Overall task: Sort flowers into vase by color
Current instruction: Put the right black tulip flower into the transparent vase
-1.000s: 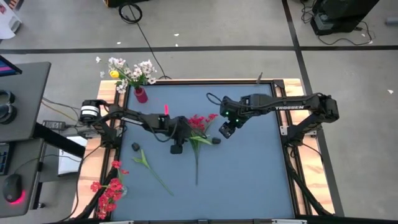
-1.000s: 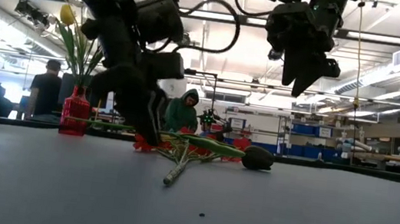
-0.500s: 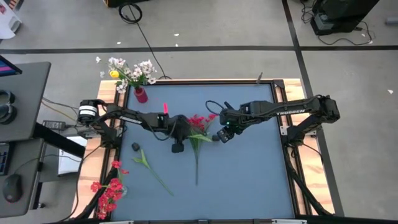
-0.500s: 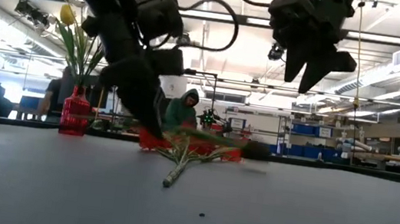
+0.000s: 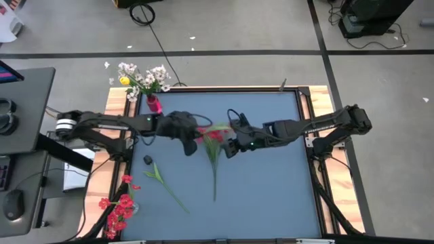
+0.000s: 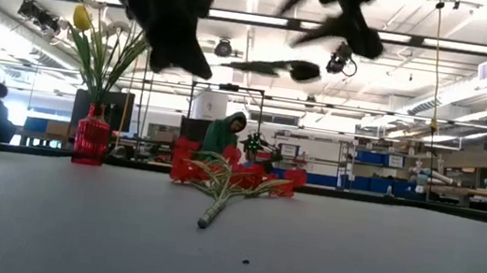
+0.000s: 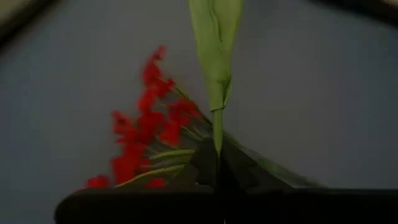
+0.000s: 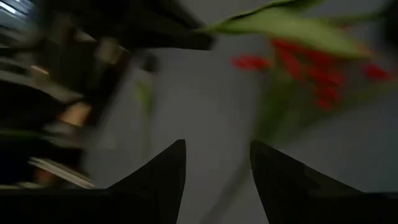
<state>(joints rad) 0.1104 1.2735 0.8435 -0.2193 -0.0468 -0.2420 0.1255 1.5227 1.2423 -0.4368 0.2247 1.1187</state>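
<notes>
Gripping: the left gripper [image 5: 192,144] is clamped on a green leafy stem [image 7: 215,37], held up off the table over the middle of the mat.
Left wrist cam: the stem runs straight out from between the fingers, with a long folded leaf at its far end.
Right gripper [image 5: 228,148]: fingers [image 8: 163,177] are spread apart with nothing between them, just beside the raised stem on its right side.
Red flowers [image 5: 215,134]: a sprig lying flat mid-table, right under and between the two grippers, blossoms toward the far edge and its long stem [image 5: 215,177] trailing toward the near edge.
Low cam: the red sprig [image 6: 231,176] sits on the table [image 6: 303,258] while the held stem with a dark tip [image 6: 305,70] hangs in the air well above it, kinda blurry.
Second stem [image 5: 165,184]: a green one with leaves and a dark bloom at its far end, lying at an angle toward the near-left part of the mat, clear of both arms.
Small dark thing [image 5: 147,160]: the flower head at the far end of that stem.
Far-left corner: red vase [image 5: 153,103] with white and yellow flowers [image 5: 143,77] standing in it.
Near-left corner: another bunch of red blossoms [image 5: 119,208] at the table edge.
In the way: both arms crowd over the red sprig from above, so part of the blossoms is covered in the top view.
Background: people [image 6: 221,135] are seated in the room behind the table.
</notes>
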